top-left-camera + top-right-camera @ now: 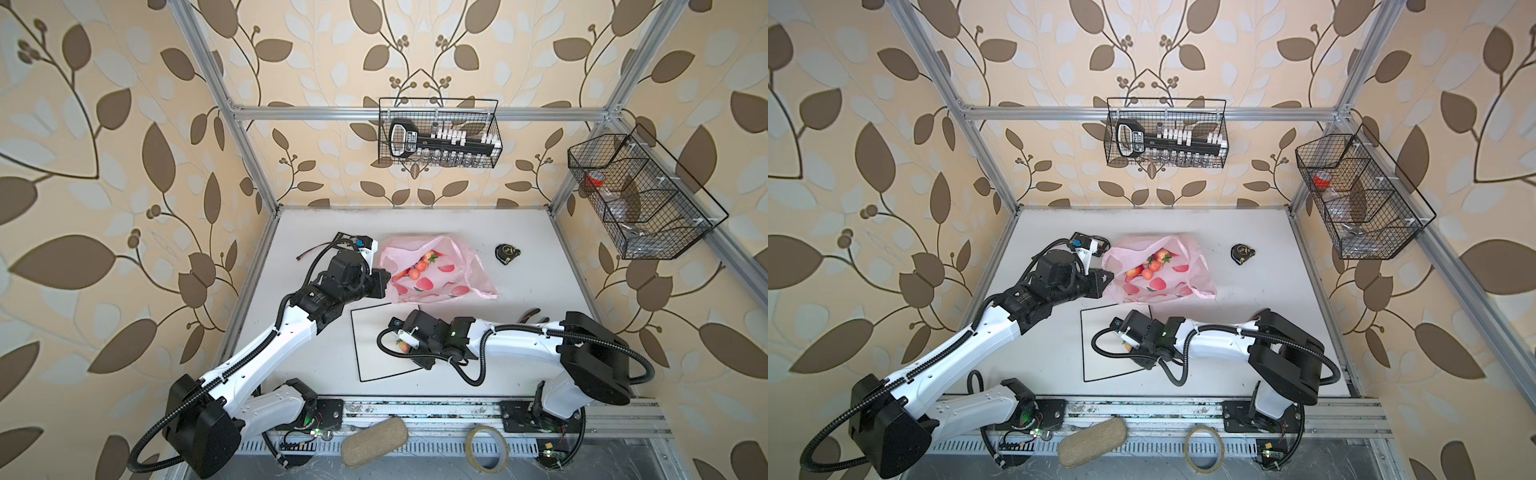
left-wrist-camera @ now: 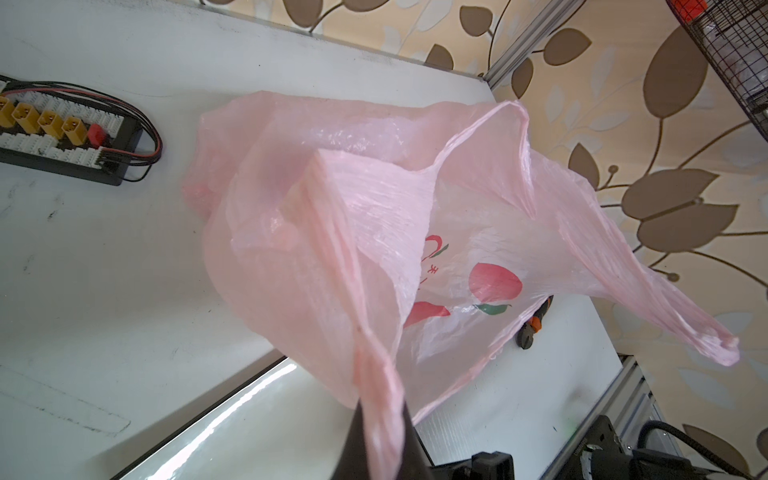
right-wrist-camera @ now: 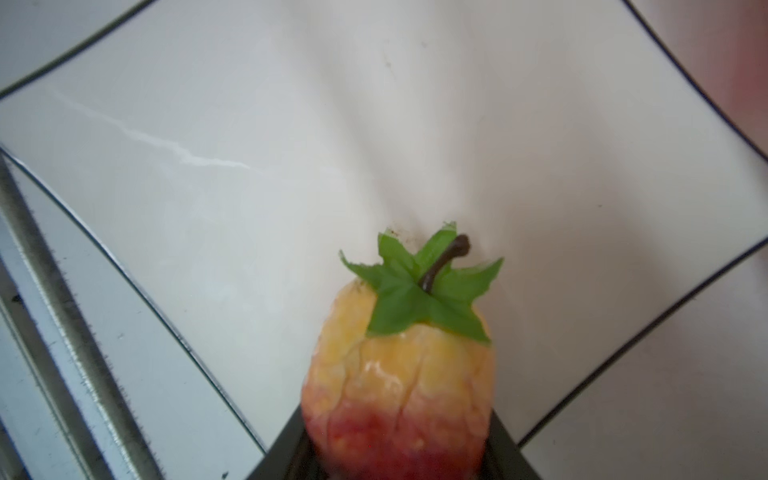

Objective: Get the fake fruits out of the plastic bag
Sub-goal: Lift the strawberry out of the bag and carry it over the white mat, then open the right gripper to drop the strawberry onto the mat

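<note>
The pink plastic bag [image 1: 453, 257] [image 1: 1192, 266] lies open at mid-table, with several fake fruits [image 1: 417, 268] [image 1: 1150, 266] showing in its mouth, red strawberries and orange balls. At the bag's left edge my left gripper [image 1: 386, 282] [image 1: 1106, 278] [image 2: 380, 440] is shut on a bunched fold of the bag [image 2: 374, 249]. My right gripper [image 1: 399, 345] [image 1: 1127, 344] [image 3: 399, 440] hangs over the white black-edged mat [image 1: 370, 361] [image 3: 249, 166]. It is shut on a red-yellow fake fruit [image 3: 399, 382] with a green leafy cap and brown stem.
A black tape measure [image 1: 508, 252] [image 1: 1242, 252] lies right of the bag. A connector board with wires [image 1: 353, 243] [image 2: 62, 133] sits behind my left wrist. Pliers [image 1: 530, 316] [image 2: 536, 324] lie by the right arm. Wire baskets [image 1: 438, 133] [image 1: 640, 195] hang on the frame.
</note>
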`<state>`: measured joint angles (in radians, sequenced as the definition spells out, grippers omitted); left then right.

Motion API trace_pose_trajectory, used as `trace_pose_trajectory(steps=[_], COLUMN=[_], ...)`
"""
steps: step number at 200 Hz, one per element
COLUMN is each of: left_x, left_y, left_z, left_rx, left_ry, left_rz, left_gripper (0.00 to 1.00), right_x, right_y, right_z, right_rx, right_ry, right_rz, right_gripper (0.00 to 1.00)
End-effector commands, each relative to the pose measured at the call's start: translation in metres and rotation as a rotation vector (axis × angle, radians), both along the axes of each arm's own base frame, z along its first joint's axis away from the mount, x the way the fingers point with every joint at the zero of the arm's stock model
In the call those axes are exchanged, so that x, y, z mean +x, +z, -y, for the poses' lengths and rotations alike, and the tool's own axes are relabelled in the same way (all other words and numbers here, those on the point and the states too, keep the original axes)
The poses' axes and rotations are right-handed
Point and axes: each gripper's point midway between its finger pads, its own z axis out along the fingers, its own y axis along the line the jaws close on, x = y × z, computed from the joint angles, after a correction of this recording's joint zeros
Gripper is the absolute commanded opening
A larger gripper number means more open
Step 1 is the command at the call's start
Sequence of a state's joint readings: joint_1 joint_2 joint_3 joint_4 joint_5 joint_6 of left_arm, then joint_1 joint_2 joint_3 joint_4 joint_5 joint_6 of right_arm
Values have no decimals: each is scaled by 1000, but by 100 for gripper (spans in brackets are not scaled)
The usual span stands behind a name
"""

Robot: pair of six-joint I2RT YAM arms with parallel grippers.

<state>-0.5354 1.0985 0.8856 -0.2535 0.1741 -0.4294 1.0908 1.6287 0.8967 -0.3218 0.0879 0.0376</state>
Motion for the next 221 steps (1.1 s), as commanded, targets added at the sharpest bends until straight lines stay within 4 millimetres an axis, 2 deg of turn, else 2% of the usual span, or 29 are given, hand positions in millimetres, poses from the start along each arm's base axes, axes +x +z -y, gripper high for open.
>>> trace_pose_trajectory(steps=[1, 32, 61, 107, 119, 139, 164, 192, 221], left_x=[1, 0, -1, 0, 1, 1, 2, 2, 3], left_y=[25, 24, 25, 26, 26, 27, 28, 27, 29], left_z=[-5, -7, -8, -7, -6, -6, -7, -9, -12], left_rx=[-17, -16, -17, -16, -14, -8, -2, 20, 42], left_ry=[17, 21, 24, 20, 17, 14, 14, 14, 20], left_rz=[69, 69, 74, 79, 80, 85, 91, 93, 105], left_gripper=[0, 0, 0, 0, 0, 0, 0, 0, 0], right_x=[3, 4, 3, 2, 1, -1, -5, -10, -9], right_y=[-5, -12, -13, 2, 5, 16, 47, 99, 159], right_z=[-3, 2, 4, 0, 0, 0, -4, -2, 22], right_rx=[-3, -19, -20, 37, 50, 94, 246, 422, 556], right_ry=[-30, -43, -43, -24, -18, -12, 4, 21, -52], right_rz=[1, 3, -1, 26, 28, 42, 86, 164, 263], right_gripper=[38, 42, 53, 61, 66, 67, 67, 65, 61])
